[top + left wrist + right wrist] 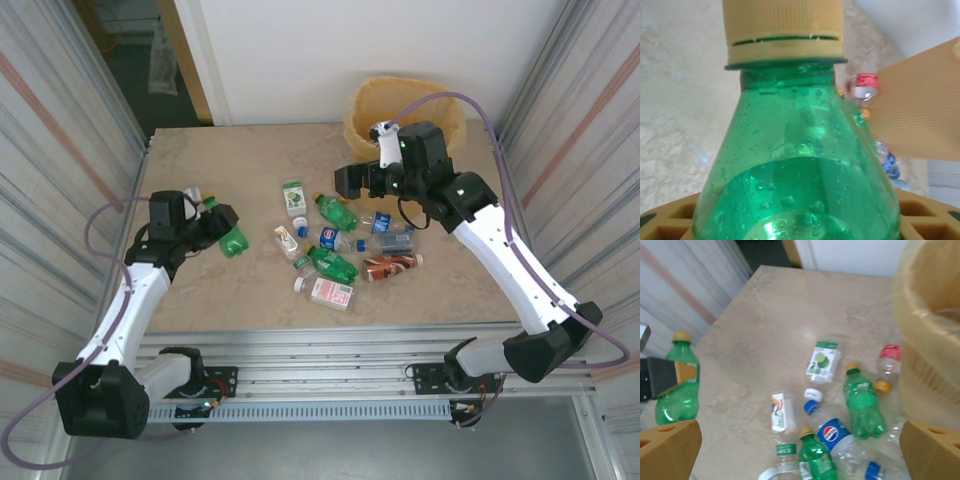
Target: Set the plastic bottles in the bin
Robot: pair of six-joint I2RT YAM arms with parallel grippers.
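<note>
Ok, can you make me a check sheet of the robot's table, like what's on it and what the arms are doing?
Surface: beige table, bare around the pile.
Job's things: plastic bottles lying in a pile mid-table; one green bottle in the left tool; bin at the far right corner, lined with a yellow bag.
Clutter: nothing seen.
Grippers: left tool shut on the green bottle; right tool open, between pile and bin, holding nothing.
Cables: a purple cable loops out at the left; a second cable arcs over the bin.
Surroundings: ribbed metal walls on both sides, white wall behind.
</note>
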